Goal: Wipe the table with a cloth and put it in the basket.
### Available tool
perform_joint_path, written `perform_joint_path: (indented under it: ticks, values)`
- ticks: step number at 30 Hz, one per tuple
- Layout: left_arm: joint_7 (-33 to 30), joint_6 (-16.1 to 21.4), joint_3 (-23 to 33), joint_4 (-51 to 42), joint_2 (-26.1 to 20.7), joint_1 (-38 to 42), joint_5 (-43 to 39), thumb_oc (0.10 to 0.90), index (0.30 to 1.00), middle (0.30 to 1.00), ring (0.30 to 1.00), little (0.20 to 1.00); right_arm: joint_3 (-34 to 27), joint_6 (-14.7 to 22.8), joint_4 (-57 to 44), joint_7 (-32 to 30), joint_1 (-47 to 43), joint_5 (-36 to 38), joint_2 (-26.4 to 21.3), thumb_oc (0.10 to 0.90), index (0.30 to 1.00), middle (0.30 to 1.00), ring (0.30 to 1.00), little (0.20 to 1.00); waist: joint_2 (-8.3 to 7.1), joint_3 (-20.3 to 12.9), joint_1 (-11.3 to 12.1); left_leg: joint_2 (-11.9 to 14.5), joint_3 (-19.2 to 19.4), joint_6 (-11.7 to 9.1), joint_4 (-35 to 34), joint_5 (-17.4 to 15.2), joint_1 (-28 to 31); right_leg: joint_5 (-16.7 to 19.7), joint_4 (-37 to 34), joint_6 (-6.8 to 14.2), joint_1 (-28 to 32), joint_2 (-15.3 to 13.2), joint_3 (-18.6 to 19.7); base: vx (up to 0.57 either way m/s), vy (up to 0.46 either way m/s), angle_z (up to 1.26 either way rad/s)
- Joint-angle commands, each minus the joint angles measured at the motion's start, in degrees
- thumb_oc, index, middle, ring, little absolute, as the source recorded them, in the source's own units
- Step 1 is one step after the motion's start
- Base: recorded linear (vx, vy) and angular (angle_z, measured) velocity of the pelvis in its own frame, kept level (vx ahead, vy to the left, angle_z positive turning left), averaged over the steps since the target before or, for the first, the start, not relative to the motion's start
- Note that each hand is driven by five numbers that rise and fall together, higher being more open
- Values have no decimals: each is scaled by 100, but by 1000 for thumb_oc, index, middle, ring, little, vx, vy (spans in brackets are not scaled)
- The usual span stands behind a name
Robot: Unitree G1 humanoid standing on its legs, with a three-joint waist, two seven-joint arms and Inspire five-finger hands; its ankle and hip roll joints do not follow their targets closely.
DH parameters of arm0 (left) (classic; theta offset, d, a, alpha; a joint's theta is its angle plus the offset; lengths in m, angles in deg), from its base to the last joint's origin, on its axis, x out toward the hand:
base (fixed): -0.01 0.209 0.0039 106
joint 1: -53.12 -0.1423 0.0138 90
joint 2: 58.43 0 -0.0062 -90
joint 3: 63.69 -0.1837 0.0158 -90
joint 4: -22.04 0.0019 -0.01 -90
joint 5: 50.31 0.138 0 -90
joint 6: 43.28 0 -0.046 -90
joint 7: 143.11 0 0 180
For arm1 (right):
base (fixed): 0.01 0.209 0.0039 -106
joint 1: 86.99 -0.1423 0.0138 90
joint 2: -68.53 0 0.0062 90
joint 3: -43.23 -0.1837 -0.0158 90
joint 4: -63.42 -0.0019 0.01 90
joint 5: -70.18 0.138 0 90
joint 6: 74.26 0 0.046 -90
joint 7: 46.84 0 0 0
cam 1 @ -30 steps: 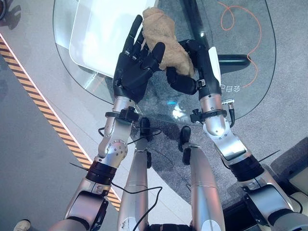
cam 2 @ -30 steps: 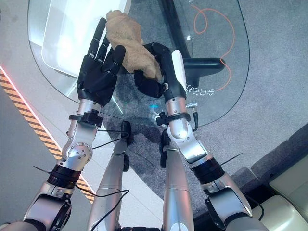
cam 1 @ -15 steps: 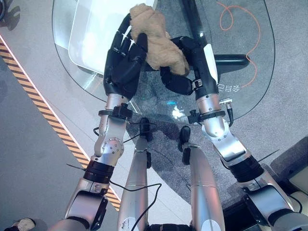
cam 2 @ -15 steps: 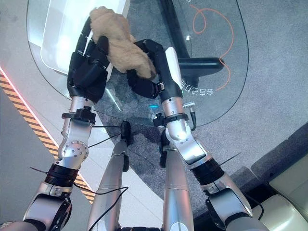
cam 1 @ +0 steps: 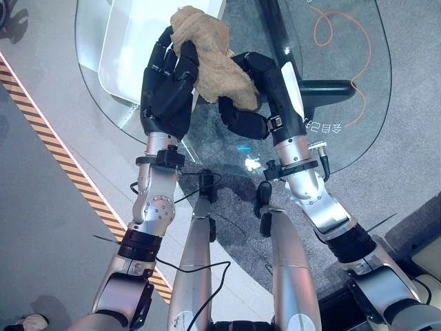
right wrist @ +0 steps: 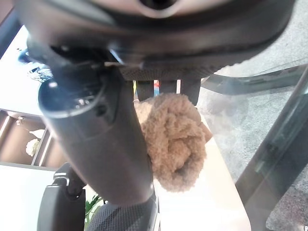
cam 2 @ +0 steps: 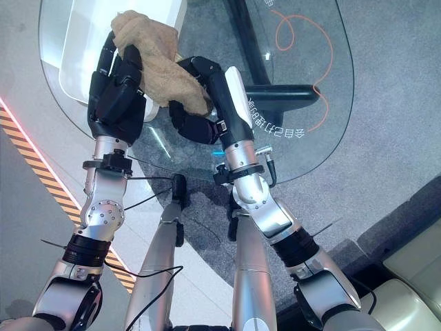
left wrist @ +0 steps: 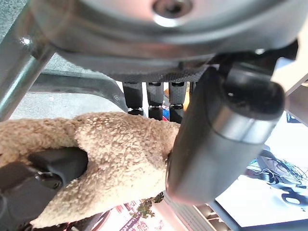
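Note:
A tan fluffy cloth (cam 1: 217, 62) is held bunched up above the round glass table (cam 1: 351, 117), between my two hands. My left hand (cam 1: 164, 96) has its fingers curled over the cloth's upper end. The left wrist view has the cloth (left wrist: 120, 154) pressed between that hand's fingers and thumb (left wrist: 216, 130). My right hand (cam 1: 265, 83) is shut on the cloth's lower end from the other side. In the right wrist view the cloth (right wrist: 175, 139) bulges out beside that hand's thumb (right wrist: 96, 134).
A white rounded panel (cam 1: 127, 48) lies at the table's far left, under my left hand. Through the glass I see the black table base (cam 1: 331, 86) on grey carpet; an orange line is printed on the glass. Yellow-black tape (cam 1: 69, 165) runs along the floor on the left.
My left hand's fingers, straight a second ago, have curled round the cloth's top. Both hands and the cloth have shifted left and a little farther out.

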Motion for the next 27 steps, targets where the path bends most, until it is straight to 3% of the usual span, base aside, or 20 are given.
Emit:
perform_joint_path:
  ticks: [1, 2, 3, 4, 5, 12, 27]
  values:
    - [616, 202, -446, -969, 224, 550, 150, 100, 300, 300, 300, 200, -181, 778, -1111, 21, -951, -306, 253, 100, 300, 300, 300, 200, -46, -162, 32, -444, 501, 507, 441, -697, 314, 509, -863, 217, 370, 442, 138, 0, 0, 0]
    - [632, 210, -441, -955, 233, 547, 159, 100, 300, 300, 300, 200, -179, 769, -1111, 9, -955, -305, 256, 100, 300, 300, 300, 200, -47, -162, 31, -440, 504, 506, 437, -697, 315, 509, -868, 217, 371, 439, 141, 0, 0, 0]
    - [632, 214, -438, -957, 232, 550, 154, 100, 300, 300, 300, 200, -181, 765, -1100, -7, -958, -306, 259, 339, 505, 505, 505, 439, -47, -162, 32, -442, 505, 506, 437, -697, 313, 510, -870, 217, 369, 440, 141, 0, 0, 0]
    - [623, 219, -438, -969, 242, 547, 164, 100, 300, 300, 300, 200, -184, 753, -1101, -25, -958, -299, 261, 663, 782, 782, 782, 763, -44, -162, 30, -439, 505, 507, 446, -699, 301, 509, -856, 217, 352, 440, 144, 0, 0, 0]
    - [625, 236, -445, -974, 230, 541, 157, 100, 300, 300, 300, 200, -186, 764, -1105, -41, -948, -279, 245, 800, 900, 900, 900, 900, -46, -162, 28, -440, 506, 507, 454, -702, 291, 509, -854, 217, 344, 438, 144, 0, 0, 0]
    - [583, 253, -416, -1045, 217, 521, 172, 100, 300, 300, 300, 200, -215, 807, -1107, -44, -899, -286, 259, 800, 900, 900, 900, 900, -43, -162, 29, -444, 509, 512, 462, -708, 279, 509, -851, 219, 331, 437, 146, 0, 0, 0]
    - [370, 656, -318, -1011, 301, 499, 409, 100, 300, 300, 300, 200, -241, 807, -1088, -80, -883, -346, 333, 800, 900, 900, 900, 900, -48, -162, 38, -455, 490, 520, 485, -715, 249, 494, -808, 208, 290, 448, 146, 0, 0, 0]
